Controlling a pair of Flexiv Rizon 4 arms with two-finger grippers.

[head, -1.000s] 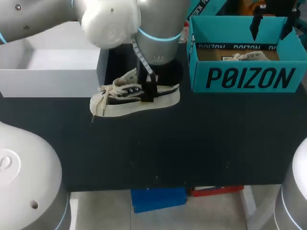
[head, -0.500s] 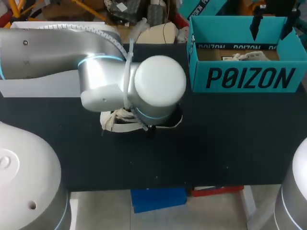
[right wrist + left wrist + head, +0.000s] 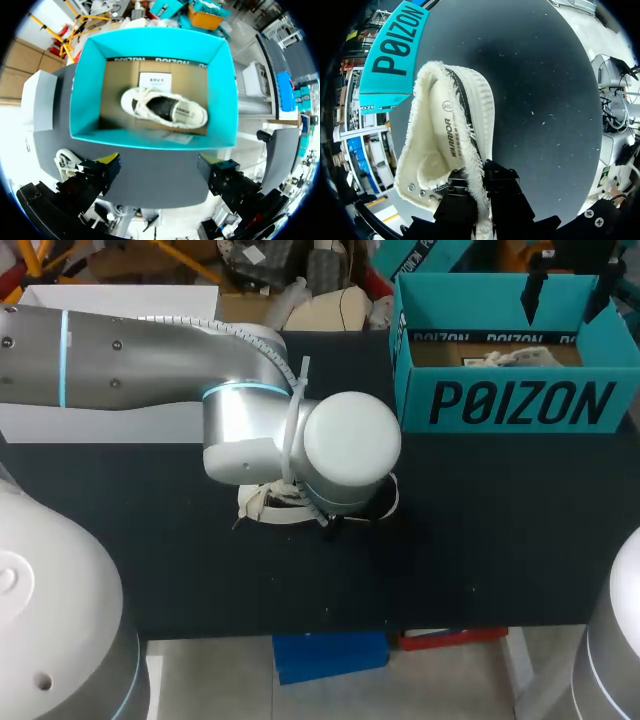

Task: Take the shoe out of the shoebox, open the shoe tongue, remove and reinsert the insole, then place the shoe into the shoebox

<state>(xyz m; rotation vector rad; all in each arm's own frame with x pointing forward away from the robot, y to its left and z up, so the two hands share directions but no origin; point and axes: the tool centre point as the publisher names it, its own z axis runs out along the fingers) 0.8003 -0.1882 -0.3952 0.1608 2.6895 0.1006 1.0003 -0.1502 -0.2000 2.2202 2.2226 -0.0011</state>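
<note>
**Shifted sideways, opening step comes next**

Since the earlier frame our left arm dropped over the shoe [image 3: 262,506], shifting it to the right. Now our left claw [image 3: 481,176] pinches the fuzzy collar, and the shoe lies ahead of it on the table [image 3: 450,540]. Next, we judge, the left claw must let go of the collar and move to the lace end.
</note>
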